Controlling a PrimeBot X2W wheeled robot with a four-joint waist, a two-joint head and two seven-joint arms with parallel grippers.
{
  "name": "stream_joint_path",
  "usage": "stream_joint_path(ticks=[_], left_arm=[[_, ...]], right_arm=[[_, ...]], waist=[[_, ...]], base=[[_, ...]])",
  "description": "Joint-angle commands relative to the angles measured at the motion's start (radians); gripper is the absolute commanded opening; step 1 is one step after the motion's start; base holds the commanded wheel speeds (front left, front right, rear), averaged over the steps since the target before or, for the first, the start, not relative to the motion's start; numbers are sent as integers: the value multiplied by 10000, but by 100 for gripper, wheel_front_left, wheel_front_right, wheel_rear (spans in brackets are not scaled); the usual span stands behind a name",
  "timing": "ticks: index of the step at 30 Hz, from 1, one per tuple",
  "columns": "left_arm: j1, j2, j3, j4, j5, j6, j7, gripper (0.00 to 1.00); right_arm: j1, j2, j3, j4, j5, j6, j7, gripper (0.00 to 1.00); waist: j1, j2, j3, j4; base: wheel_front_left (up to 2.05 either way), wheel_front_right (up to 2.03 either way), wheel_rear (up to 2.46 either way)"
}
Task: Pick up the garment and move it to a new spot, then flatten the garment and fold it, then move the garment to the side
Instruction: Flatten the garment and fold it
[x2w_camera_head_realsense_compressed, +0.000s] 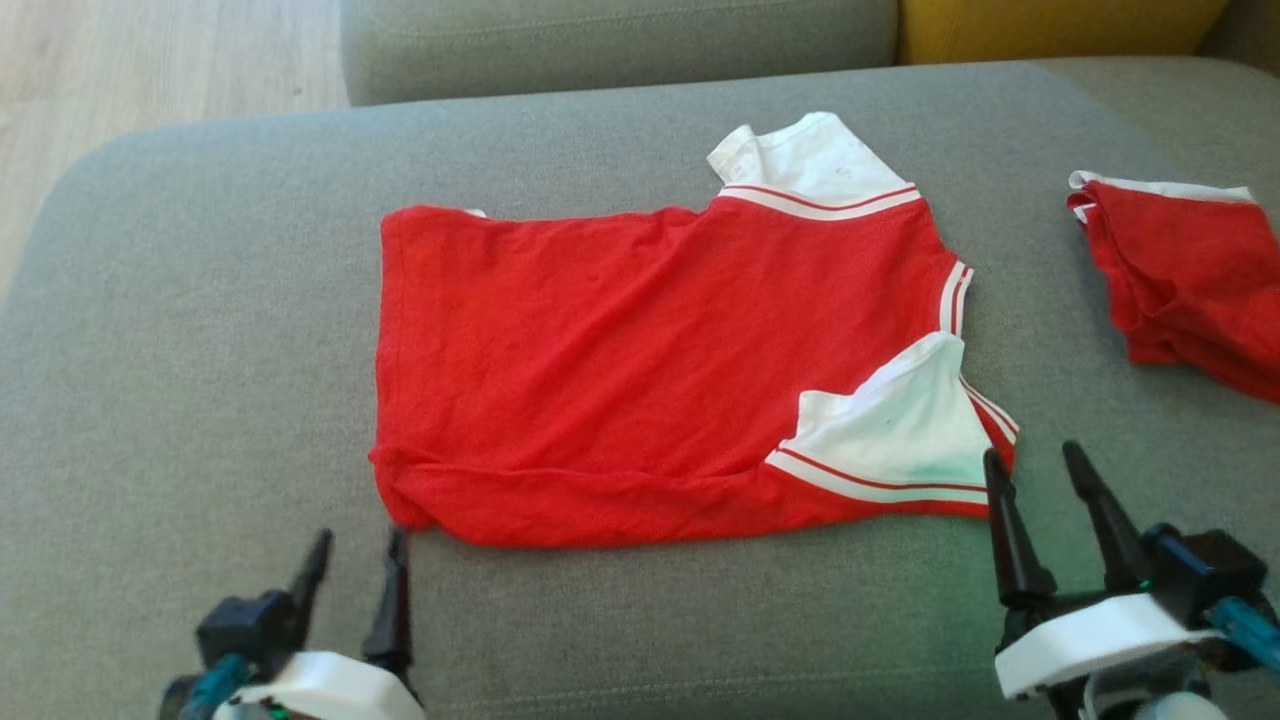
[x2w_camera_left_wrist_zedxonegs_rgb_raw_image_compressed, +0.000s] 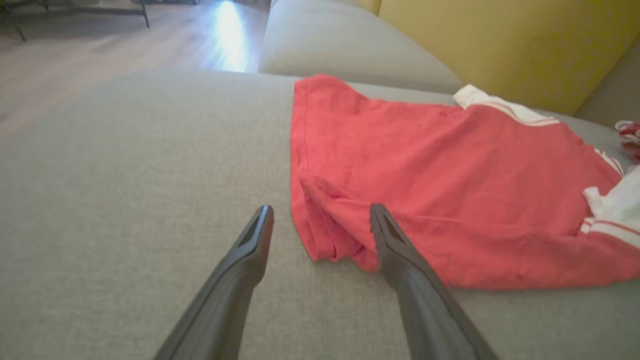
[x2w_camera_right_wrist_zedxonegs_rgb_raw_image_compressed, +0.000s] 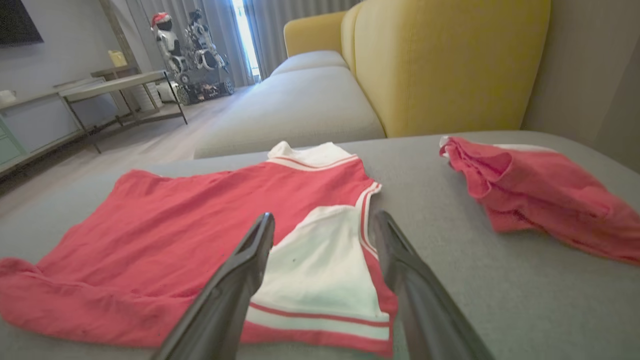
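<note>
Here the red cotton T-shirt with white striped sleeves (x2w_camera_head_realsense_compressed: 640, 370) lies spread on the grey fabric sofa cushion (x2w_camera_head_realsense_compressed: 200, 350). The left gripper (x2w_camera_head_realsense_compressed: 361, 537) is released and empty just beside its bunched hem corner; the right gripper (x2w_camera_head_realsense_compressed: 1030, 452), likewise spread and empty, is at the near white sleeve (x2w_camera_head_realsense_compressed: 900, 430). A crumpled red cloth (x2w_camera_head_realsense_compressed: 1190, 280) lies apart on the right

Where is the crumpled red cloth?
In the head view, the crumpled red cloth lies on the grey sofa cushion at the far right, apart from the flat red shirt and beyond the right tool.
</note>
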Motion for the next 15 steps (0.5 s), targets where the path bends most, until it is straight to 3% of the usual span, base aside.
stream_joint_path(ticks=[1, 15], left_arm=[[-605, -15, 206, -31, -129, -161, 230, 100], [-1839, 18, 190, 1447, -878, -824, 946, 100]], right_arm=[[-280, -34, 191, -40, 52, -7, 86, 100], [-1367, 0, -13, 2282, 120, -7, 297, 100]], waist=[[0, 0, 121, -13], [0, 0, 1192, -150]], base=[[0, 0, 0], [0, 0, 0]])
